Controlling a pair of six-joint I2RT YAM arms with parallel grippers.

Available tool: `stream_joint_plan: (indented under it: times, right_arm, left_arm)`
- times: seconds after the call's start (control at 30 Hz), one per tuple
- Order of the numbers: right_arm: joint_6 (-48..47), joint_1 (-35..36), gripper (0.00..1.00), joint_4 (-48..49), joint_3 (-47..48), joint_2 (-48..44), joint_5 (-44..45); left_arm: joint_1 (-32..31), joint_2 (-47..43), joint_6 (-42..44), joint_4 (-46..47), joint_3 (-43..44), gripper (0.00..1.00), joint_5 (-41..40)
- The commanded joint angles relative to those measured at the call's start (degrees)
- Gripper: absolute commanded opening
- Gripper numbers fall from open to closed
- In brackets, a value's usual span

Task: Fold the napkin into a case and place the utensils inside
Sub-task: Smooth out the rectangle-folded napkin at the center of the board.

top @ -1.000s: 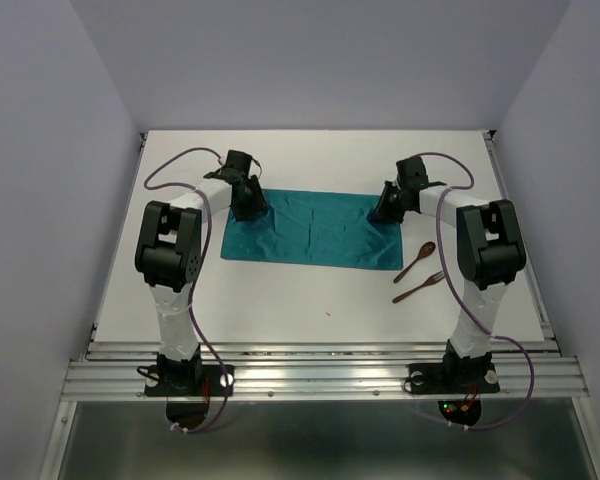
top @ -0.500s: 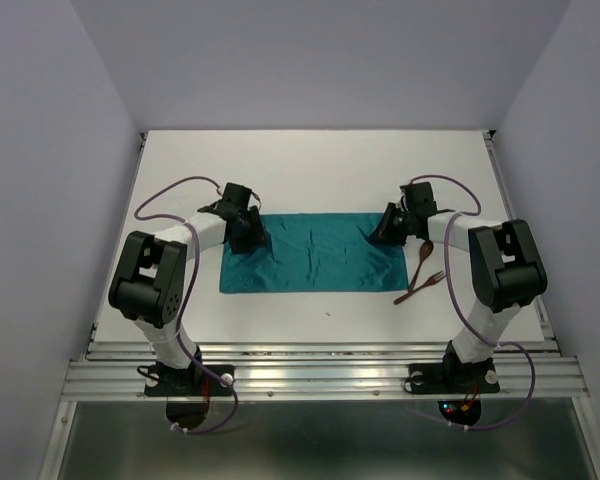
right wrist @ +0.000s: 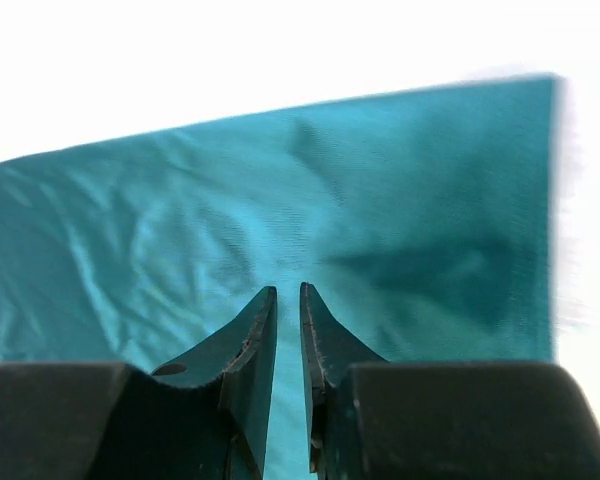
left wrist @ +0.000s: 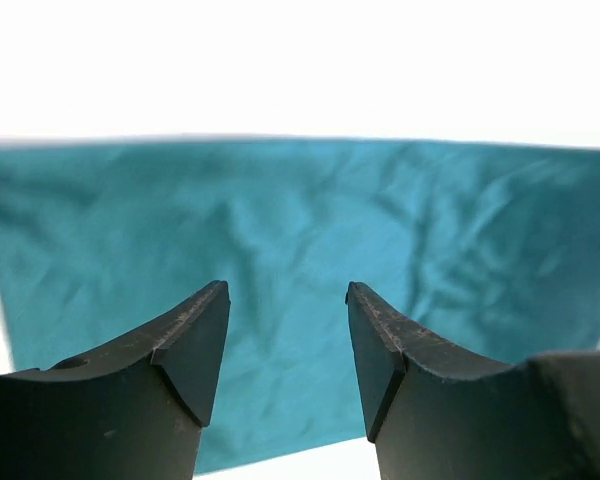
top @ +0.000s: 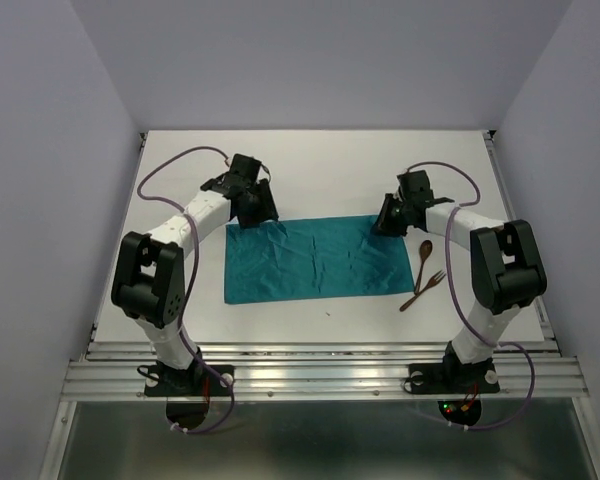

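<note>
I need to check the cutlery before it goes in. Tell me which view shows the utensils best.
The top external view. It shows both utensils whole, lying side by side just right of the napkin. Neither wrist view shows them at all: both look only at the teal cloth.

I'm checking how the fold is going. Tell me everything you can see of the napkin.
The napkin is thin teal cloth with a slight sheen, lying flat and wrinkled as a wide rectangle on the white table. The open left gripper is over its far left corner; the right gripper, jaws nearly together, is at the far right corner, grip unclear.
</note>
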Motion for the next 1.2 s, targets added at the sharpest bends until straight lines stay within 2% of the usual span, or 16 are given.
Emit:
stream_joint_plan:
  times: [0.0,0.13,0.2,0.33,0.63,1.17]
  right_arm:
    - [1.3,4.5,0.21,1.0,6.2,0.3,0.1]
    - [3.2,8.4,0.20,1.9,11.4,5.5,-0.4]
    - [4.8,9.2,0.17,2.3,14.6,8.4,-0.6]
    - [6.0,10.6,0.14,2.1,19.2,13.2,-2.9]
    - [6.1,12.3,0.14,1.6,22.6,16.6,-3.0]
    - [6.2,12.3,0.14,1.4,26.0,21.8,-2.7]
  left_arm:
    - [-2.0,4.2,0.3,1.9,7.8,0.62,5.4]
    - [-2.8,9.5,-2.0,6.6,11.1,0.61,12.5]
    - [-2.8,10.6,-4.2,10.9,11.1,0.52,13.8]
    - [-2.8,15.5,-5.3,12.6,14.6,0.43,16.7]
    - [-3.2,20.4,-7.6,16.6,14.1,0.43,18.3]
    - [-3.1,25.9,-6.2,15.6,15.5,0.42,16.4]
